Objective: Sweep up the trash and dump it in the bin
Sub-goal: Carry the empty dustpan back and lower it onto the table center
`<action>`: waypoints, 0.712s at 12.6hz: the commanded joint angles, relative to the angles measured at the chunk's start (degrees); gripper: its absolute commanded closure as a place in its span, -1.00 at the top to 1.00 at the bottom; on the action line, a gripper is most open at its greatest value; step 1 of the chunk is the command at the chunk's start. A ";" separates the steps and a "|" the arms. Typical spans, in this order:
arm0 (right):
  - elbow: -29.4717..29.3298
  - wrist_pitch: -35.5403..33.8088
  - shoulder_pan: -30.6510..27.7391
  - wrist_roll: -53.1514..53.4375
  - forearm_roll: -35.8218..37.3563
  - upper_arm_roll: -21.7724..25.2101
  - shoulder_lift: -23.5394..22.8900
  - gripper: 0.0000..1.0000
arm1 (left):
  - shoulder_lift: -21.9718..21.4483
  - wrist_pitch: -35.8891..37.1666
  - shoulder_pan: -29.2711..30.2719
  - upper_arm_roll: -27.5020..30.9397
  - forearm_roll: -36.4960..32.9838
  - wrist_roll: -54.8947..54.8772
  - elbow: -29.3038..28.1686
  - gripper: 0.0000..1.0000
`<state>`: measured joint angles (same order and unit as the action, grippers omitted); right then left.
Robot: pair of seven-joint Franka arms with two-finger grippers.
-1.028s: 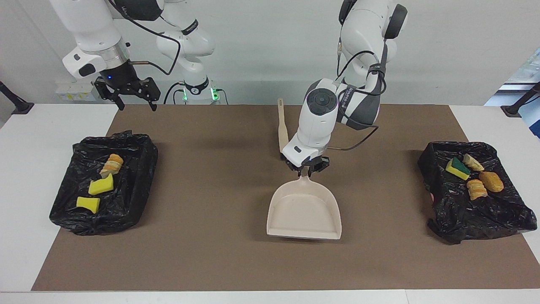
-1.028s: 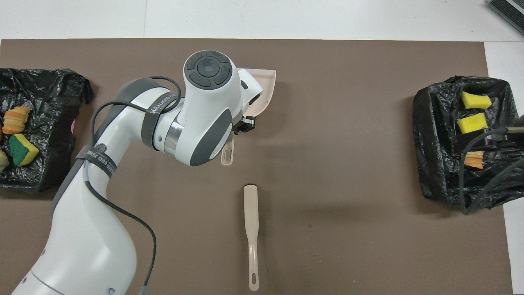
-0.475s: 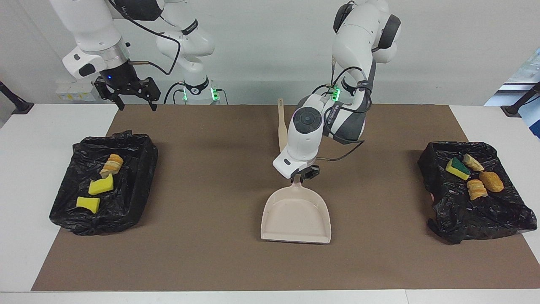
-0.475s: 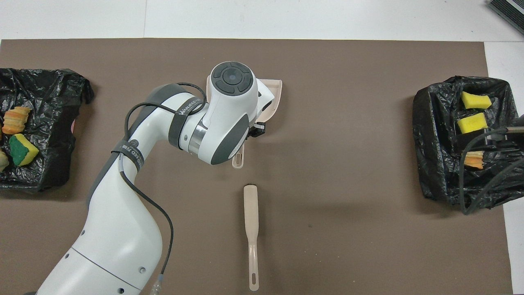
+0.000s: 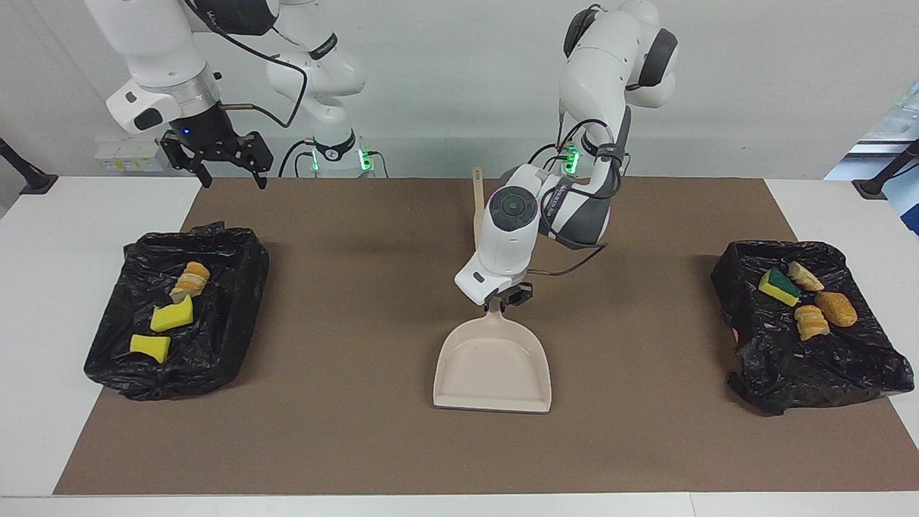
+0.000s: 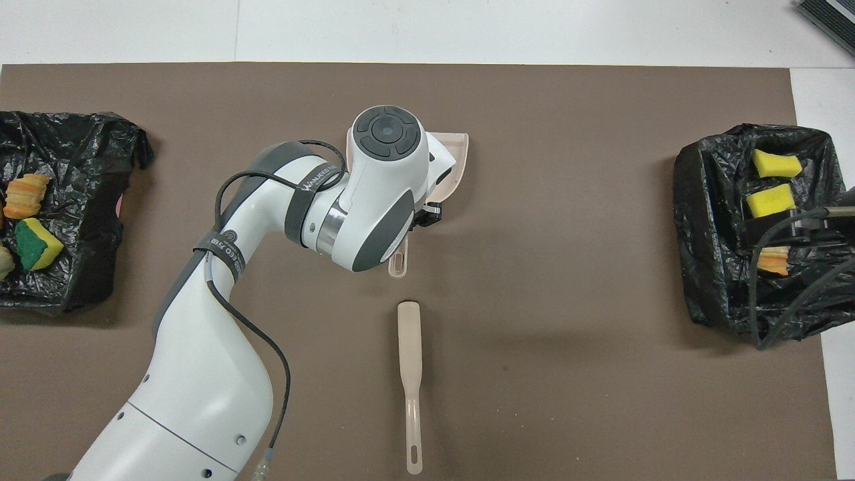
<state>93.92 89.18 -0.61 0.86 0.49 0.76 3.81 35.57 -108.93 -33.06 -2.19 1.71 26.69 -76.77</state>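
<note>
Jaws of left gripper (image 5: 502, 301) pinched on dustpan (image 5: 493, 367) handle, right gripper (image 5: 230, 171) wide open, waiting; trash (image 5: 803, 300) already in both bins (image 5: 237, 287), so set pan flat mid-mat, then release.

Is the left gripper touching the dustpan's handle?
Touching: the facing view shows the left gripper shut on the dustpan at its handle.

Pretty clearly a robotics lab setup, not anyone's home. Two white robot arms (image 5: 574, 108) are mounted at a white tabletop (image 5: 43, 301) with a plain brown mat (image 5: 359, 323) on it, bare pale wall (image 5: 754, 86) at the back, loose cabling, and green status lights (image 5: 366, 156) glowing at an arm base.
</note>
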 commanded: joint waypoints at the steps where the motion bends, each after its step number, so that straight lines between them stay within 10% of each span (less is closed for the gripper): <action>1: -0.67 -0.93 0.08 0.99 0.13 0.11 -0.20 1.00 | 0.73 0.30 -1.04 1.13 0.23 0.65 1.18 -0.46; 3: -0.67 -0.93 0.08 0.99 0.12 0.11 -0.20 1.00 | 0.55 0.65 -1.73 1.31 -1.17 1.08 1.27 0.13; 9: -0.67 -0.93 0.08 0.99 0.13 0.11 -0.20 1.00 | -5.93 0.48 0.01 2.10 -4.26 0.21 -2.22 1.00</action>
<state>93.92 89.18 -0.61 0.86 0.49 0.76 3.81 34.09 -108.89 -33.50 -0.89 -1.17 26.82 -75.90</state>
